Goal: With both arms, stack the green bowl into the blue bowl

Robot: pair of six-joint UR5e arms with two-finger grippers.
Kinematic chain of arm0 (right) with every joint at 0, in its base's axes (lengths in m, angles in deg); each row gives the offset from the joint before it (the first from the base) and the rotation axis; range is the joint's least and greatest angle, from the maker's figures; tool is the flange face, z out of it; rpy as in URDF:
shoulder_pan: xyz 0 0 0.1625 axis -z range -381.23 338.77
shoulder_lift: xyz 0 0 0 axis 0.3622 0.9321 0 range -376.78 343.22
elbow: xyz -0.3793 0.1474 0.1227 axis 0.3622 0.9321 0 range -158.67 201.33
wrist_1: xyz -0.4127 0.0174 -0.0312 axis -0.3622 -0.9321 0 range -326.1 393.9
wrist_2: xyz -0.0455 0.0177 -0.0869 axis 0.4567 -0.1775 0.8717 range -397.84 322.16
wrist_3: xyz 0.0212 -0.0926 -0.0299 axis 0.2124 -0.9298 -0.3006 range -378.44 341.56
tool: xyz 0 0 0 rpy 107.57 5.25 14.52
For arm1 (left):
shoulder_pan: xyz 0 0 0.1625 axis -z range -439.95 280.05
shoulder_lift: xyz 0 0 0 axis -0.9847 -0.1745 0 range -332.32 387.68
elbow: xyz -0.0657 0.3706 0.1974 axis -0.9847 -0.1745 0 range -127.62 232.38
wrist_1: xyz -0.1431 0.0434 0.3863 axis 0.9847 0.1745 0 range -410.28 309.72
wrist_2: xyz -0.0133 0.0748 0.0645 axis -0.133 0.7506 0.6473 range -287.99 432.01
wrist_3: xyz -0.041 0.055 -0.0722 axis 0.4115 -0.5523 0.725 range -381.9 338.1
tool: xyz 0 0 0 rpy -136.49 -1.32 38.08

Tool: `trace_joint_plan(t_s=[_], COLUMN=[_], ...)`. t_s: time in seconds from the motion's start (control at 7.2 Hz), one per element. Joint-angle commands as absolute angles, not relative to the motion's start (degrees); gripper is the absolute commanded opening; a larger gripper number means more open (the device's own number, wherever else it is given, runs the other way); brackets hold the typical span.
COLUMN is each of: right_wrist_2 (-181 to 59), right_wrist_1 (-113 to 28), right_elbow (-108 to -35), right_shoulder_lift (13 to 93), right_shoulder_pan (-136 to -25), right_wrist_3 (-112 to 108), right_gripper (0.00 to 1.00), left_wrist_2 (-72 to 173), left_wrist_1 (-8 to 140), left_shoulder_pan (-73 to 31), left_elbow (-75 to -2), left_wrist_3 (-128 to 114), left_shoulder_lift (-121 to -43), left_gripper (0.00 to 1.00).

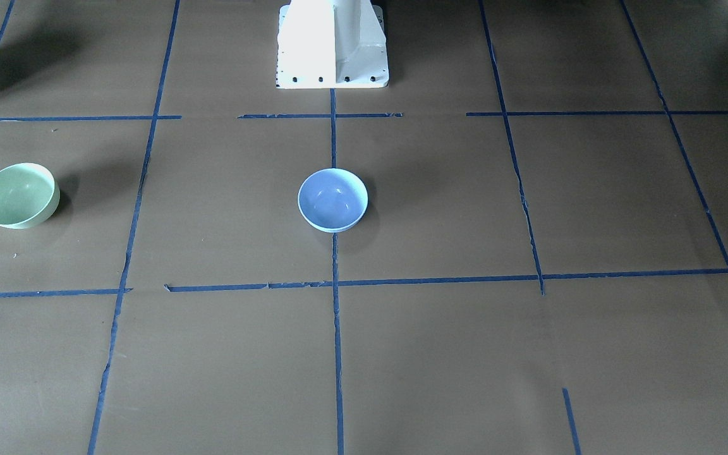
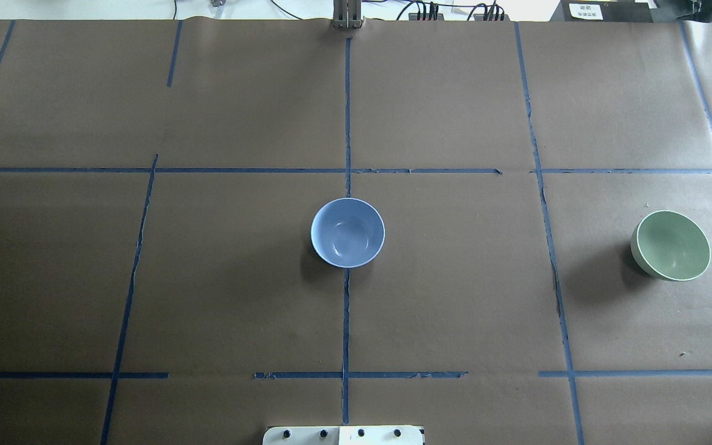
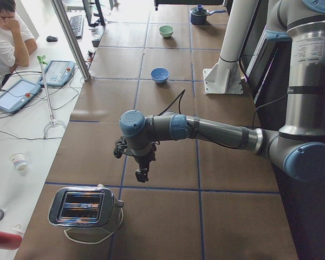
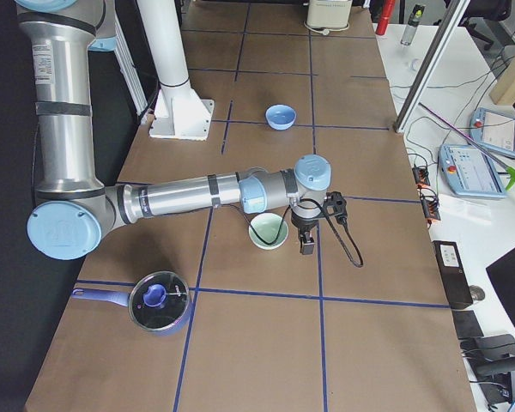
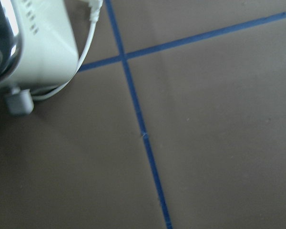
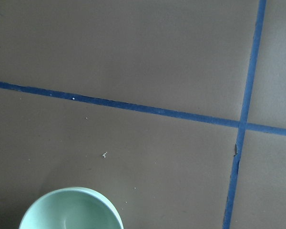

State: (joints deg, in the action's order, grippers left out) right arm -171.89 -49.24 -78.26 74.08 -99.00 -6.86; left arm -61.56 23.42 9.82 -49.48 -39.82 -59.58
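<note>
Grasp step not begun — the right arm [image 4: 197,196] reaches beside the green bowl [image 2: 671,245], well apart from the central blue bowl [image 2: 348,232]. Next, its rim needs pinching. Right claw [image 4: 308,246] and left claw [image 3: 142,174] — seemingly empty; open or closed, I cannot tell.

This is a robotics lab: robot arms [image 3: 206,130] reach over a brown-paper surface [image 2: 455,309] gridded with blue tape [image 2: 346,321], and teach pendants [image 3: 13,96] and an operator [image 3: 5,38] sit at a side bench [image 3: 0,179].
</note>
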Motion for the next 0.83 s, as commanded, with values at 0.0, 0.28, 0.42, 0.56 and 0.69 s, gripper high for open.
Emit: trace_joint_plan(t_s=[0.0,0.28,0.42,0.56,0.69], right_wrist_2=[-169.7,-169.3,-167.6,-166.1,-165.5], right_wrist_1=[-27.5,-16.7,-15.8,-15.8,-15.7], right_elbow=[-75.4,-72.4,-71.7,-70.6,-69.3], right_shoulder_lift=[79.6,83.9,85.1,84.8,84.1], right_shoulder_pan=[-92.5,-87.3,-83.7,-81.4,-80.7], right_wrist_3=[11.0,15.3,15.7,15.8,15.8], right_gripper=[1.00,0.98,0.92,0.88,0.67], left_wrist_2=[-62.2,-62.2,-62.1,-62.1,-62.2], left_wrist_1=[24.5,24.5,24.5,24.5,24.5], left_shoulder_pan=[11.0,11.0,11.0,11.0,11.0], left_elbow=[-48.8,-49.0,-48.8,-48.8,-49.2], left_wrist_3=[-40.7,-40.7,-40.7,-40.7,-40.8], left_shoulder_lift=[-58.7,-58.8,-59.0,-59.1,-58.8], left_gripper=[1.00,1.00,1.00,1.00,1.00])
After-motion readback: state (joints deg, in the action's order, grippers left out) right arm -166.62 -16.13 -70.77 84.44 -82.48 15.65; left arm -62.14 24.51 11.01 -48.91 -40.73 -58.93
